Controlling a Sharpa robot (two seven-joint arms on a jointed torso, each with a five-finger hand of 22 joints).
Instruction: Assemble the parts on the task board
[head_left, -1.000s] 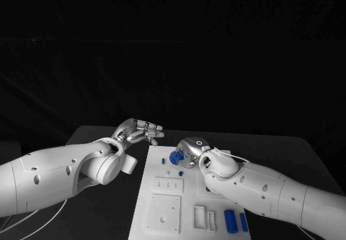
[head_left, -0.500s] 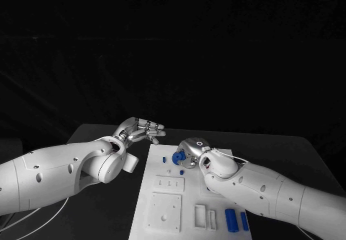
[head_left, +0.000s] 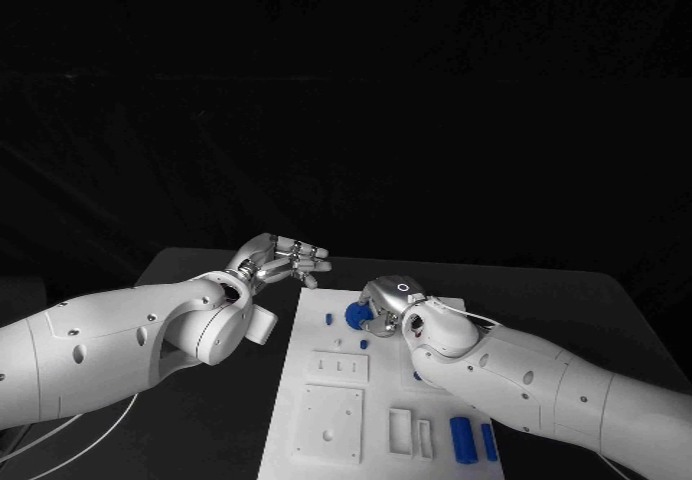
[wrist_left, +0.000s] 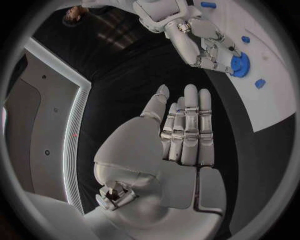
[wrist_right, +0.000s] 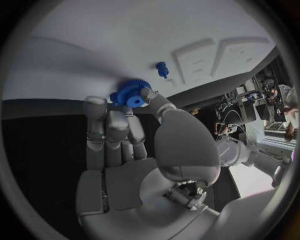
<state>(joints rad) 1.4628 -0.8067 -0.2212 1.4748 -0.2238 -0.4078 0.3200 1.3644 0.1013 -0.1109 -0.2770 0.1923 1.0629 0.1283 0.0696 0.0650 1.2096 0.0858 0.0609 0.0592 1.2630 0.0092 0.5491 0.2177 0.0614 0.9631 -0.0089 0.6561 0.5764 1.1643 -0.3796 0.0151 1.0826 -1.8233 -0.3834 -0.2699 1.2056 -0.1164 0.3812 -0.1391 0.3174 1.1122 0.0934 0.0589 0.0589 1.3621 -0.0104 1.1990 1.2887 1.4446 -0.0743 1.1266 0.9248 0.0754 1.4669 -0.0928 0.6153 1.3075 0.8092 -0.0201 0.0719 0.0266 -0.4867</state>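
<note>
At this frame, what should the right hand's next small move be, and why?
Probably open the fingers to release the blue gear on the white board. The right hand pinches the gear low over the board's far end, seemingly at the surface. The left hand hovers with fingers spread off the board's edge, holding nothing, so it need not move.

Robot lab test bench, dark-draped.

Black table (head_left: 577, 300) backed by black cloth from 9 to 3 o'clock; white task board (head_left: 325, 385) with machined recesses at 6 o'clock; right wrist view catches cabling and equipment racks (wrist_right: 240, 107) at the room's edge.
</note>
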